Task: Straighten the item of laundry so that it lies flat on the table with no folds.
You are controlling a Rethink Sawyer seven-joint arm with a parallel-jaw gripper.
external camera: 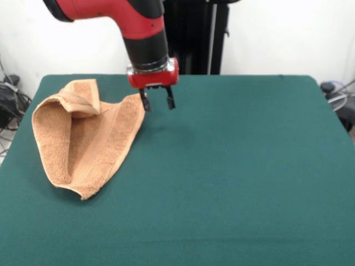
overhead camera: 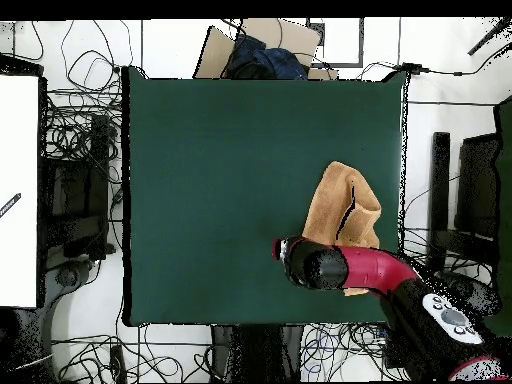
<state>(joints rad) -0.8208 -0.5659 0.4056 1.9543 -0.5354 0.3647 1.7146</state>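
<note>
In the front view the towel (external camera: 83,138) lies at the left of the green worktop (external camera: 233,177), about nine o'clock from its middle, bunched rather than flat: its left edge curls up into a rolled lip, a flap at the top is doubled over, and the lower end narrows to a corner. Just right of the towel's upper right corner hangs the claw (external camera: 157,102) on the red and black arm (external camera: 138,27), its two dark fingers parted almost fully and gripping nothing, tips above the cloth-like top. From overhead the towel (overhead camera: 345,210) sits near the worktop's (overhead camera: 220,180) right edge, about four o'clock, the arm (overhead camera: 370,270) covering its lower part and hiding the claw. Cables (overhead camera: 80,130) crowd the floor around.
</note>
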